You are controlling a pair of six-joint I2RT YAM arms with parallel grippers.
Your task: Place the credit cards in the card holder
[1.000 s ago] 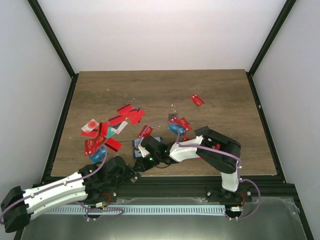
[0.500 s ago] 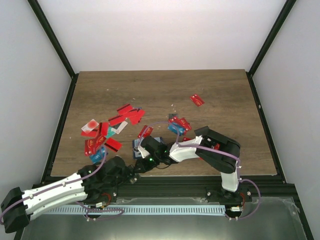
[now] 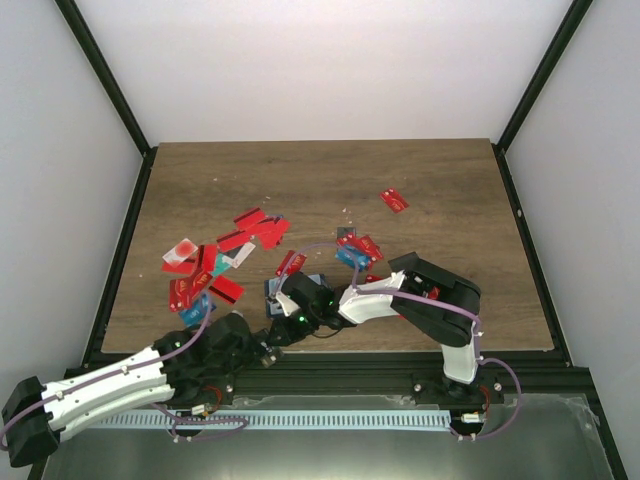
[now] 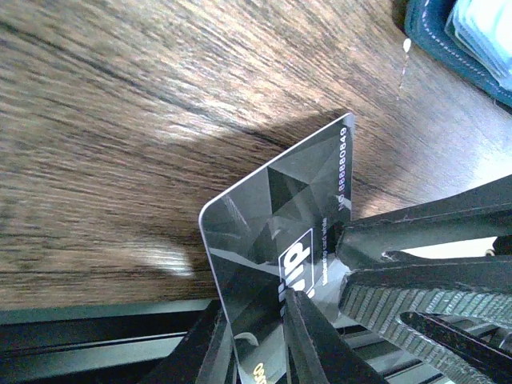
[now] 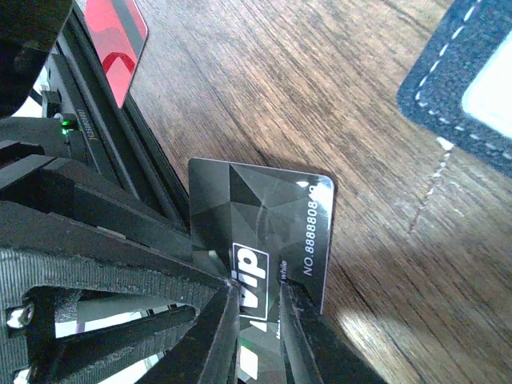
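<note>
1. The left fingers (image 4: 308,352) pinch a black glossy plastic credit card (image 4: 272,200) near the dark navy stitched card holder (image 5: 448,64).
2. The right fingers (image 5: 304,332) pinch the same card.
3. Beyond that holder, red plastic cards (image 3: 250,235) lie on the brown wooden worktop (image 4: 120,120).

The right gripper (image 5: 258,308) pinches the lower part of a glossy black plastic card (image 5: 256,208) printed "vip" and a number, with the brown wooden table (image 5: 304,88) behind it, a navy white-stitched card holder (image 5: 468,64) at upper right and a red plastic card (image 5: 118,36) at upper left.
</note>
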